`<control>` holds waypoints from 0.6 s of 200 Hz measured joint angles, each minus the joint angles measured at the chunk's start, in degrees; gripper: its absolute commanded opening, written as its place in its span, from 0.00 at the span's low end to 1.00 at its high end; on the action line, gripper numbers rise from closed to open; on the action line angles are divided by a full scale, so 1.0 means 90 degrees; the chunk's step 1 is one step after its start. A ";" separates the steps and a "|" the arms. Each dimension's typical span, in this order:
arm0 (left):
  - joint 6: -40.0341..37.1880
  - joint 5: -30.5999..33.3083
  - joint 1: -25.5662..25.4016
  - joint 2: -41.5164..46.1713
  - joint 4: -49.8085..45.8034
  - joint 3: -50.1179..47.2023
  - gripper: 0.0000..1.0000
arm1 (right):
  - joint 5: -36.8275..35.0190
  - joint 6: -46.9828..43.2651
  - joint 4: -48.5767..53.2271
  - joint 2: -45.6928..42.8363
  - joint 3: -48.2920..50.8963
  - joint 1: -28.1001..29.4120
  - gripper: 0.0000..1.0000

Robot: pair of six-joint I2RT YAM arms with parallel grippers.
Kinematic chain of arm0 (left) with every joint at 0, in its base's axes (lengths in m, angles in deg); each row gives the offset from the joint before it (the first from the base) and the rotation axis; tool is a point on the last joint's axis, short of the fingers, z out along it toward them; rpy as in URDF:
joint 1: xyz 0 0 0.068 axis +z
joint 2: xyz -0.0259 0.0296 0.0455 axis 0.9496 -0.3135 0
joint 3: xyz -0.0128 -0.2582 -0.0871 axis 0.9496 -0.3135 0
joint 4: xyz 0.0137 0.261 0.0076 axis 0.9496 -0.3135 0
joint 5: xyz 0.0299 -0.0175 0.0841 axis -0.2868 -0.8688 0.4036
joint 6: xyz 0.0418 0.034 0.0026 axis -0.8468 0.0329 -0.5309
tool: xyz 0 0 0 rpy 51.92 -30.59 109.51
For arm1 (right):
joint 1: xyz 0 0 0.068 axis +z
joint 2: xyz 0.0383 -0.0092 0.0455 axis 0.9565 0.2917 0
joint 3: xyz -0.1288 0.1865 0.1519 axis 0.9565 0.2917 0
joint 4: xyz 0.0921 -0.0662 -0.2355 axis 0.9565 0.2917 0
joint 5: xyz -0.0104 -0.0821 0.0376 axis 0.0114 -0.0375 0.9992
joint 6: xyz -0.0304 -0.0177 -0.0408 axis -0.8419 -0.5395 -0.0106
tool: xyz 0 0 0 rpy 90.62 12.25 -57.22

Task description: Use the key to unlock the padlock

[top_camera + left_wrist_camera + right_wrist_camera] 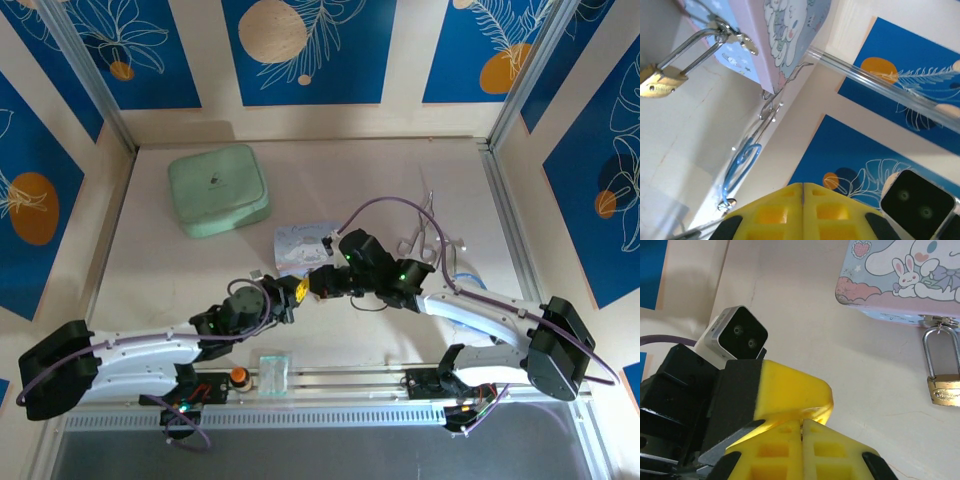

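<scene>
The padlock (944,390) has a brass body and a thin silver shackle, and it hangs from the latch of the pale blue cartoon tin (900,270). From the left wrist the padlock (660,82) is seen with its shackle through the tin's latch. My left gripper (298,290) and right gripper (318,283) meet tip to tip just in front of the tin (303,245). The left gripper (803,185) has its yellow pads pressed together. The right gripper (803,421) is shut to a thin slit and touches a left finger (790,390). The key is hidden.
A mint green lidded box (218,188) sits at the back left. Scissors (425,235) with blue handles (742,157) lie to the right of the tin. Blue patterned walls with metal posts (880,82) enclose the table.
</scene>
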 measured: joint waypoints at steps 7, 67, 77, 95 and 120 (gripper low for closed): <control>-0.0005 -0.0002 -0.0002 0.0017 -0.0024 -0.0002 0.00 | 0.0000 0.0000 0.0007 0.0000 0.0000 0.0000 0.00; -0.0571 0.0053 0.0000 0.0503 -0.0641 0.0070 0.00 | 0.0160 0.0066 -0.0165 -0.0017 0.0051 -0.0002 0.41; -0.1008 0.0177 0.0000 0.0641 -0.0913 0.0151 0.00 | 0.0277 0.0172 -0.0408 -0.0131 0.0223 -0.0080 0.60; -0.1928 0.0449 0.0024 0.0843 -0.1241 0.0352 0.00 | 0.0607 0.0389 -0.1022 -0.0532 0.0755 -0.0372 0.67; -0.3361 0.0748 0.0056 0.1066 -0.1316 0.0658 0.00 | 0.1064 0.0811 -0.2147 -0.0845 0.1299 -0.0733 0.59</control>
